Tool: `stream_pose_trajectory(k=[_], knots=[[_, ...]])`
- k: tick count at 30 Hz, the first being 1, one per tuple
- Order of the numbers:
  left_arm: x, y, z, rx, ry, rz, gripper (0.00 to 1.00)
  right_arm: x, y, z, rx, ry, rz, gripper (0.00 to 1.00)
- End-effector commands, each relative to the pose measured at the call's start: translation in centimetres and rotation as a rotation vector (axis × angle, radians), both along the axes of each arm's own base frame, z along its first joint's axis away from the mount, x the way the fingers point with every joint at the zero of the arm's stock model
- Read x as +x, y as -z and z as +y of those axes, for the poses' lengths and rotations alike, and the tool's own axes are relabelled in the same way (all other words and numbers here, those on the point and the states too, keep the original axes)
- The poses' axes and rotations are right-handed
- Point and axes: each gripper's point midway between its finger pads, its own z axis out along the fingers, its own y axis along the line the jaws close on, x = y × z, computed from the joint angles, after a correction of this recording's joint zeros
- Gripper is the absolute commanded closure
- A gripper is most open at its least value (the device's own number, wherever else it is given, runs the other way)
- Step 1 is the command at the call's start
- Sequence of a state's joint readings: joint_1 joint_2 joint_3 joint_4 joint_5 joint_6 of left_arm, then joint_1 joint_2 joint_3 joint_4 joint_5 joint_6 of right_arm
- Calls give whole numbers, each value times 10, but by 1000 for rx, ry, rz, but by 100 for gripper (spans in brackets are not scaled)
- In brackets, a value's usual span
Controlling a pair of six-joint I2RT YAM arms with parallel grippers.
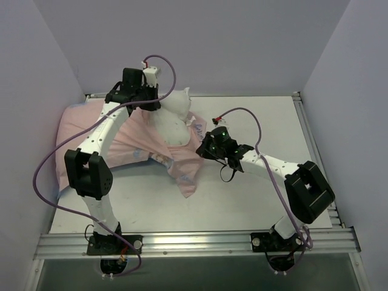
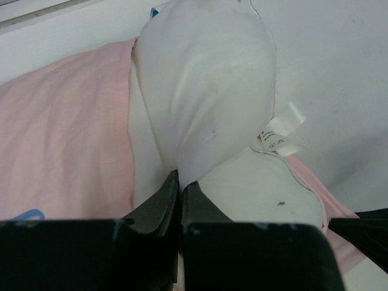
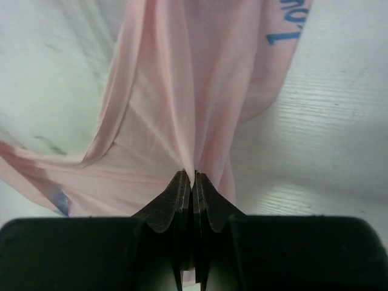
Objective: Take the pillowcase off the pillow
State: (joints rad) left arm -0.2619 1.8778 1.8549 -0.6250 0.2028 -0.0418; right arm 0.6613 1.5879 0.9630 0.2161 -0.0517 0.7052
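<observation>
Top external view: the left arm (image 1: 97,136) rises from its base at the near left, bends at a raised elbow and slopes toward the far edge, with its wrist turned to the right over the pillow (image 1: 173,109). The right arm (image 1: 273,165) folds at an elbow on the right, and its forearm runs low and leftward across the tabletop (image 1: 242,206) to the middle.

In the left wrist view, the left fingers (image 2: 173,182) are pressed together with a pinch of the pillow's white cloth between their tips. A bulging white corner stands up just beyond them, and a small label (image 2: 282,130) hangs at its seam.

In the right wrist view, the right fingers (image 3: 183,182) are clamped on a gathered fold of the pillowcase (image 3: 163,109), with pink creases fanning away from the tips.

The pillowcase lies pink side out over the left and centre of the tabletop. The pillow's white end pokes out of it near the far edge, and the rest of the pillow is covered.
</observation>
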Motion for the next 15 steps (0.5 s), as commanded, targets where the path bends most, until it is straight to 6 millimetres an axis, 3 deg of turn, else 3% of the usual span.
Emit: stream_pose_trajectory(k=[1, 4, 7, 9, 11, 12, 15], knots=[[42, -113, 69, 0, -196, -347, 98, -54, 86, -75, -243, 6, 282, 100], [28, -141, 76, -49, -188, -383, 98, -45, 107, -80, -230, -7, 305, 100], [10, -168, 80, -64, -176, -426, 98, -30, 118, -71, -202, -24, 300, 100], [-2, -175, 77, -77, -150, -427, 98, -27, 137, -68, -224, -64, 336, 100], [-16, -183, 76, -88, -133, -436, 98, -13, 139, -66, -260, -83, 323, 100], [-19, -184, 77, -89, -131, -439, 98, -15, 149, -72, -300, -98, 341, 100], [-29, -186, 81, -76, -136, -445, 98, -3, 155, -81, -300, -75, 340, 100]])
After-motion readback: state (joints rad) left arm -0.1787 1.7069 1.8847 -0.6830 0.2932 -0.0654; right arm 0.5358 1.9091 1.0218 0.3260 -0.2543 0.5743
